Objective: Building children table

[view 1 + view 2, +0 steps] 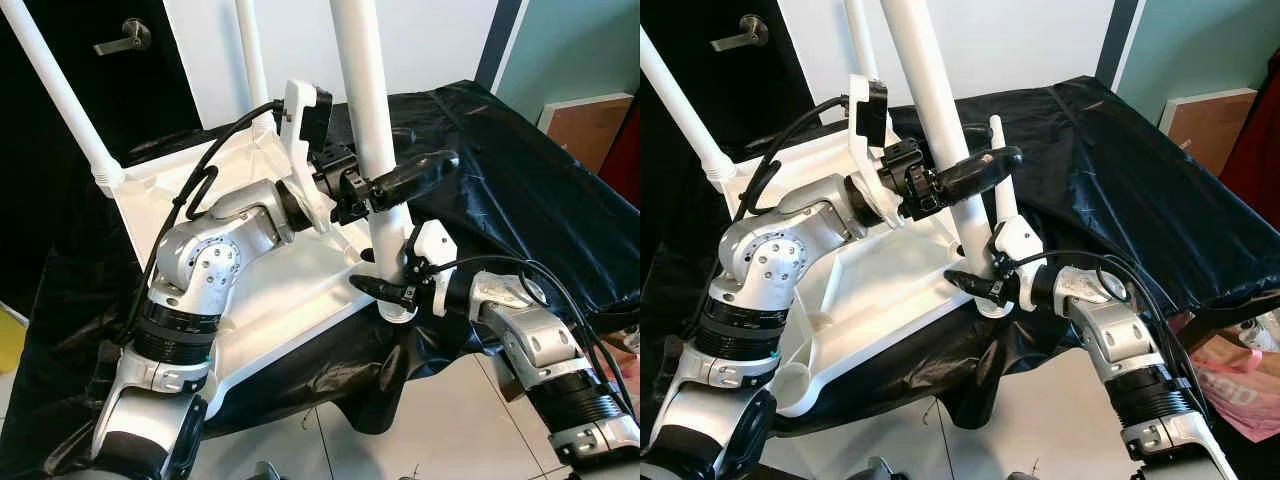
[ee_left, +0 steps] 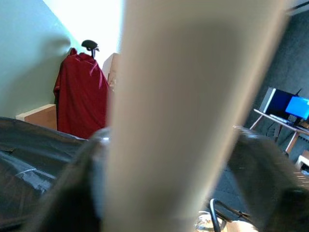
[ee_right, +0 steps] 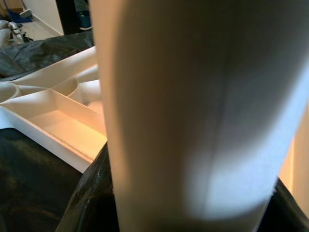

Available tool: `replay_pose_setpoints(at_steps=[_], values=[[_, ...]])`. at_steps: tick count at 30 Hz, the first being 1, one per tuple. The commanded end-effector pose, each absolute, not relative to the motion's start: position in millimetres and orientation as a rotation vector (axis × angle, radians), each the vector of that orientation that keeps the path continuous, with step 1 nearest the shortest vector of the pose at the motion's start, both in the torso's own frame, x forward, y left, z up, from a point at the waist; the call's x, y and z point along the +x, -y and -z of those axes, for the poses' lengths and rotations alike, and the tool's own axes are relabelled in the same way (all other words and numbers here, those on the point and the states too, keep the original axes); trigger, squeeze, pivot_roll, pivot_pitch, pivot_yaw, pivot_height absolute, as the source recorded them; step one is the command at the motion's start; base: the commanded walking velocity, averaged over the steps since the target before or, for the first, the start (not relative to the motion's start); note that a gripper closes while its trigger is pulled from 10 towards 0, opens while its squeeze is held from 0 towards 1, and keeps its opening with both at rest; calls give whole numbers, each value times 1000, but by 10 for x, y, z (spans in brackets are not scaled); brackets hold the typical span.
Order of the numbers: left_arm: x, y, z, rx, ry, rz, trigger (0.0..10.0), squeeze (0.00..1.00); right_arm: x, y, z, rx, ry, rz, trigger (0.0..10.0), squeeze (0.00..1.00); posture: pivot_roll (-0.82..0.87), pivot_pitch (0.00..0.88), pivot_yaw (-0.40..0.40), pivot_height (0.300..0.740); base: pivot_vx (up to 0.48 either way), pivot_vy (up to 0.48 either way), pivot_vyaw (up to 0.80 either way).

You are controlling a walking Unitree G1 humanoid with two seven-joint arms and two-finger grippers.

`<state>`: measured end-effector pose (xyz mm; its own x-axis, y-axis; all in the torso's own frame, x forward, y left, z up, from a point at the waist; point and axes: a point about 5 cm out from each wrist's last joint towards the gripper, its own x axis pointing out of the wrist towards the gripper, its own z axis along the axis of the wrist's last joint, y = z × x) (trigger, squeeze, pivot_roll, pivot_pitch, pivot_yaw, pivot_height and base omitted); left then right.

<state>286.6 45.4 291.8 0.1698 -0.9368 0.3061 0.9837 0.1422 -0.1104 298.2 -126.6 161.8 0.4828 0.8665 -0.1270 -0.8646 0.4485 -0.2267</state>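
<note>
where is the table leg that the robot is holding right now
The white table leg is held in the air in front of the right edge of the upside-down white tabletop, centre of the head views, with the left gripper clamped higher up and the right gripper near its base.

Upturned tabletop [image 1: 290, 290] lies on the sheet [image 1: 520, 190], underside up; near leg [image 1: 365, 110] is held in the air in front of its right edge; left gripper [image 1: 400, 180] clamps that leg partway up; right gripper [image 1: 385, 290] clamps it lower, just above the leg's free lower end; another leg [image 1: 60, 95] rises at the left corner; a third leg [image 1: 252, 60] behind; door [image 1: 100, 60] behind-left.
</note>
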Motion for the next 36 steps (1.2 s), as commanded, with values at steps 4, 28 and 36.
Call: replay_pose_setpoints(at_steps=[4,28,36], values=[[2751,-438,-2982,-292,205,1581,0,0,2992,1245,-1612,-245,-31,-1070,10000,0,-85,8,21,740,0,0,0],[3064,-437,-2993,-227,173,1260,10000,0,3067,1219,-1704,-162,2,-988,10000,1000,-102,0,4,740,0,0,0],[3216,-395,-3189,-224,168,1046,10000,0,3147,1105,-1752,-98,98,-818,10000,0,-93,0,-6,740,0,0,0]])
